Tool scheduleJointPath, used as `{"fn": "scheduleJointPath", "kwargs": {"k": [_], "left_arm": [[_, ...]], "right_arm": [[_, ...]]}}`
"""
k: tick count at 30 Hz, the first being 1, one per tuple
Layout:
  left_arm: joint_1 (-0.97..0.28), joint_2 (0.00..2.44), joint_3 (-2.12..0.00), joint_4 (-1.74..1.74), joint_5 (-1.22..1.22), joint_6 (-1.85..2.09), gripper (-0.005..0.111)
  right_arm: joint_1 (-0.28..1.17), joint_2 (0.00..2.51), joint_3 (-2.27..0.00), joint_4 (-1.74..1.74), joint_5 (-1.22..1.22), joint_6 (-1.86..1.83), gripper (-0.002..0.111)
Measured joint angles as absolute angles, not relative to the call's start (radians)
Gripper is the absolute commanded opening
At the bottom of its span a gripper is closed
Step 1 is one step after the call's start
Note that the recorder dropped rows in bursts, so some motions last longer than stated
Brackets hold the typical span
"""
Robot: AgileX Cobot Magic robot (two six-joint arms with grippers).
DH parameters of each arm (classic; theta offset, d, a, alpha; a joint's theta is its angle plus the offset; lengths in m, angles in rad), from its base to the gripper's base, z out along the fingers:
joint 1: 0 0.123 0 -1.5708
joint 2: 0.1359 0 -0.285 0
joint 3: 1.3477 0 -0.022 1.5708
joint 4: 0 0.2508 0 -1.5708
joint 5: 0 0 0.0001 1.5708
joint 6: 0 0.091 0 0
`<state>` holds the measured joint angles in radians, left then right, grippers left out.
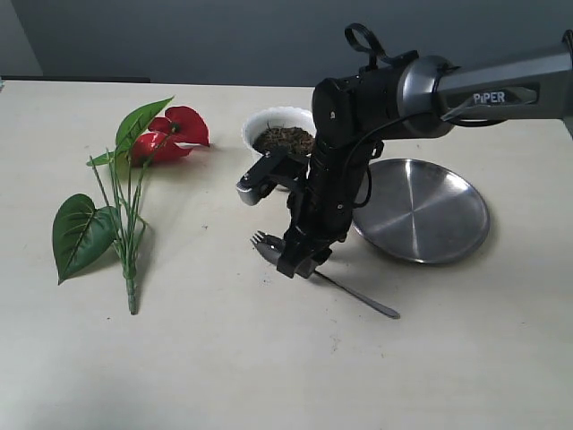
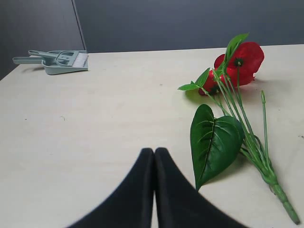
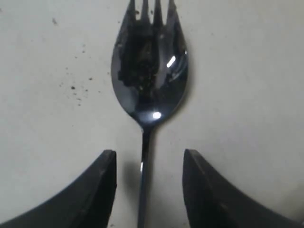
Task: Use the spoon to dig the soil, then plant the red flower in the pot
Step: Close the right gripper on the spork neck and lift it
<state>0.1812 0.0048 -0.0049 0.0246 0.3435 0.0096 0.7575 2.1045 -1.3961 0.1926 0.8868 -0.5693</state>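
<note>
A pale beige table (image 1: 224,376) carries everything. The black-and-grey right arm (image 1: 466,90) reaches in from the right and bends down at the middle. The artificial red flower (image 1: 127,224), with a glossy red bloom (image 1: 179,133), thin green stems and large heart-shaped leaves, lies flat on the left. Its long axis runs near to far: the cut stem end points to the near edge and the bloom lies at the far end, leaning right. A round shiny steel plate (image 1: 421,210) sits right of centre, just beside the arm's wrist. The small white plastic pot (image 1: 260,124) with a scalloped rim stands upright at the far middle, partly hidden by the arm, and holds dark brown crumbly soil (image 1: 285,139). A pale green dustpan with brush (image 2: 61,61) rests far off on the table. The small steel spoon with a short-tined tip (image 3: 149,71) lies flat at the centre, bowl up, its axis slanting from far left to near right: tines to the left, handle end towards the near right. The right gripper (image 1: 300,260) stands over it, jaws part open on either side of the handle just behind the bowl, not touching it. The left gripper (image 2: 154,154) is pressed together on nothing, near a leaf. Dark specks (image 3: 73,88) dot the table beside the bowl.
</note>
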Motion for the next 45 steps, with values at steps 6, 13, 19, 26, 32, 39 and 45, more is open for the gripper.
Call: {"fn": "scheduleJointPath", "kwargs": {"k": [6, 13, 19, 26, 32, 39, 45], "left_arm": [[0.181, 0.005, -0.005, 0.025, 0.343, 0.01, 0.0], [0.181, 0.005, -0.005, 0.025, 0.343, 0.01, 0.0], [0.181, 0.005, -0.005, 0.025, 0.343, 0.01, 0.0], [0.181, 0.005, -0.005, 0.025, 0.343, 0.01, 0.0], [0.181, 0.005, -0.005, 0.025, 0.343, 0.01, 0.0], [0.181, 0.005, -0.005, 0.025, 0.343, 0.01, 0.0], [0.181, 0.005, -0.005, 0.025, 0.343, 0.01, 0.0]], "right_arm": [[0.758, 2.105, -1.396, 0.194, 0.887, -0.569, 0.044], [0.758, 2.105, -1.396, 0.203, 0.887, -0.569, 0.044], [0.758, 2.105, -1.396, 0.21, 0.881, -0.569, 0.043], [0.758, 2.135, -1.396, 0.211, 0.868, -0.571, 0.042], [0.758, 2.136, -1.398, 0.203, 0.864, -0.571, 0.041], [0.758, 2.147, -1.407, 0.223, 0.877, -0.571, 0.041], [0.758, 2.15, -1.408, 0.225, 0.884, -0.571, 0.038]]}}
